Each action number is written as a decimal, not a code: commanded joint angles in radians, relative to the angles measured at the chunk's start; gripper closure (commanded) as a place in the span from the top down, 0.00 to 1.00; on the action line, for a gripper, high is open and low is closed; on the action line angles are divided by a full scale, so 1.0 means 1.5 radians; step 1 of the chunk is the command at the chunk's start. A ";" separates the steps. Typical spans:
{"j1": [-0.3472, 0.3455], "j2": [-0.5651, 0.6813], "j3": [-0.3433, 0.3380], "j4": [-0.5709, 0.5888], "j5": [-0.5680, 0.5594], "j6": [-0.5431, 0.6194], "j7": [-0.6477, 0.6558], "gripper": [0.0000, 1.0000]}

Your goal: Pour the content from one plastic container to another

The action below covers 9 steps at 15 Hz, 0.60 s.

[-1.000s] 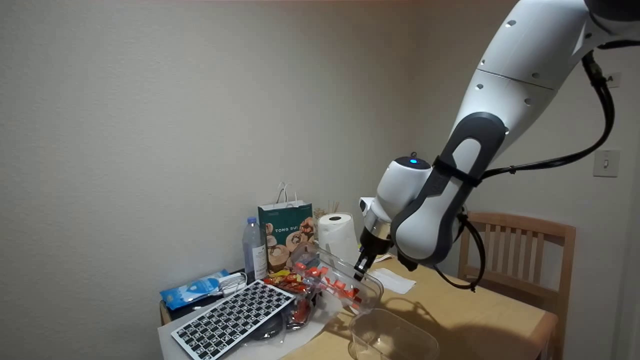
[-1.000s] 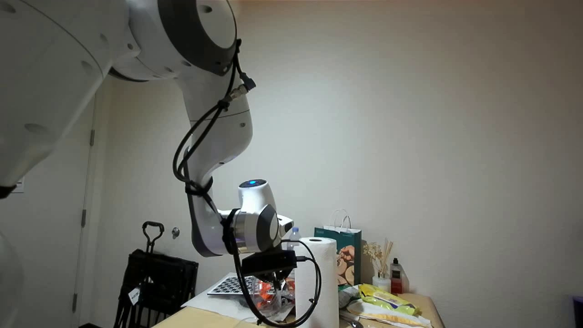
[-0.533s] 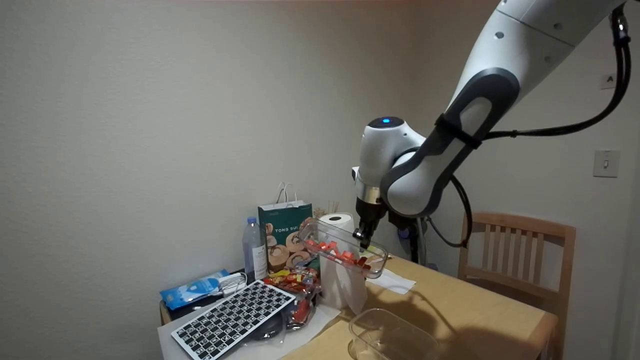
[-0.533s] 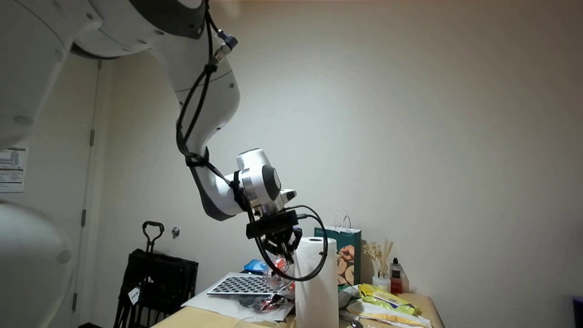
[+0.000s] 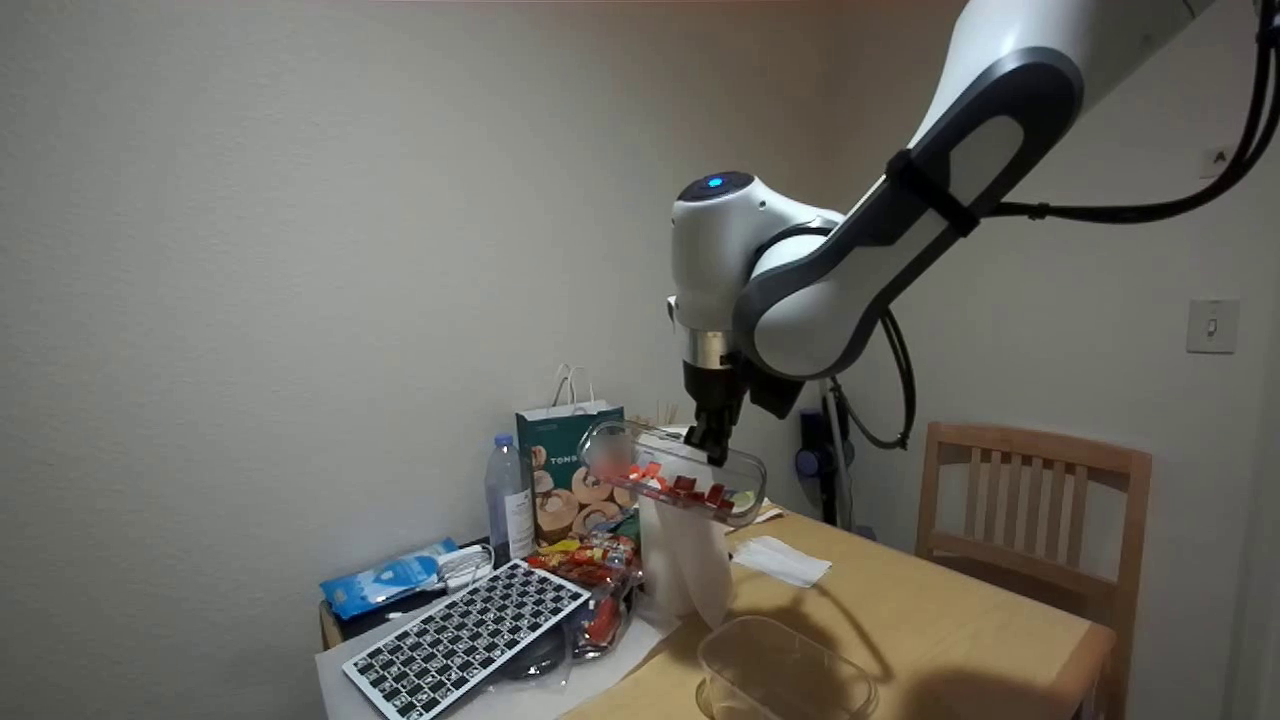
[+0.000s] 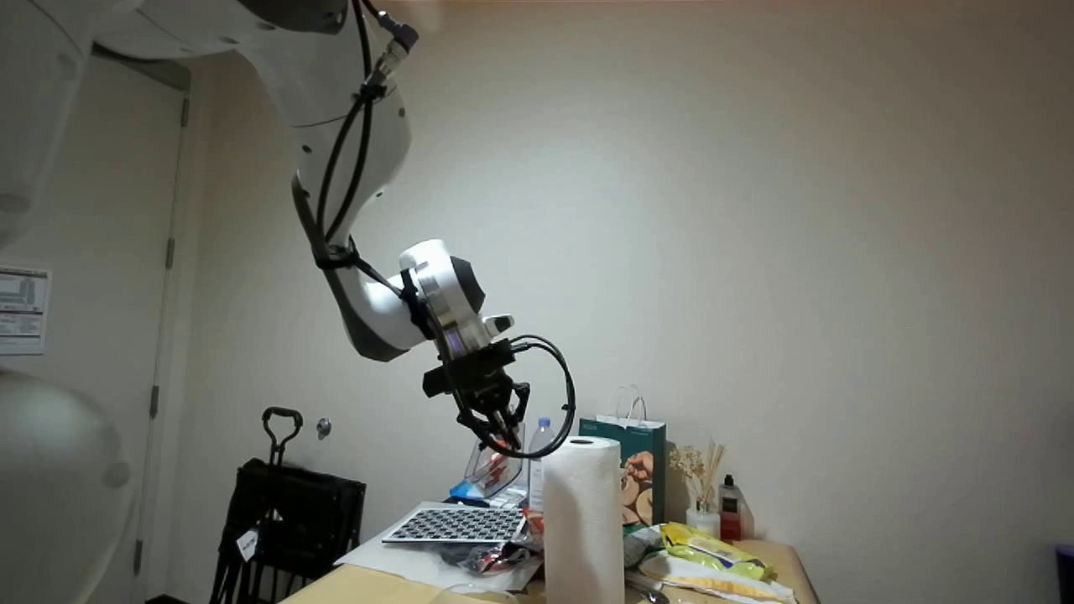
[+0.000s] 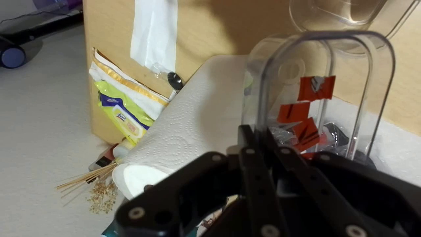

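Observation:
My gripper (image 7: 258, 135) is shut on the long rim of a clear plastic container (image 5: 745, 490), held in the air near the top of the paper towel roll. Red-orange pieces (image 5: 685, 487) lie inside it, and the wrist view shows several of these pieces (image 7: 306, 131) through the clear wall. In an exterior view the held container (image 6: 493, 471) looks tilted, partly behind the gripper (image 6: 508, 424). A second clear plastic container (image 5: 785, 665) stands on the table, lower and nearer to that camera; no pieces can be made out in it. The wrist view catches part of this container (image 7: 335, 23) at the top.
The paper towel roll (image 6: 583, 520) stands upright close beneath the held container. Behind are a green paper bag (image 5: 570, 470) and a water bottle (image 5: 510, 500). A checkered board (image 5: 470, 640) and bagged snacks (image 5: 600, 570) lie alongside. A wooden chair (image 5: 1040, 500) stands beyond the table.
The arm has risen with the held container, carrying it up and away from the container on the table. In an exterior view its steep slant has flattened. The container on the table has stayed put.

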 commanded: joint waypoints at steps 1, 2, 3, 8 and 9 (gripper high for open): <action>-0.065 -0.007 0.057 -0.021 0.005 0.036 -0.023 0.06; -0.086 -0.017 0.065 -0.055 0.006 0.099 -0.054 0.06; -0.104 -0.022 0.074 -0.079 0.020 0.142 -0.087 0.06; -0.208 -0.019 0.163 -0.221 0.252 0.309 -0.305 0.06; -0.194 -0.017 0.139 -0.218 0.262 0.291 -0.301 0.06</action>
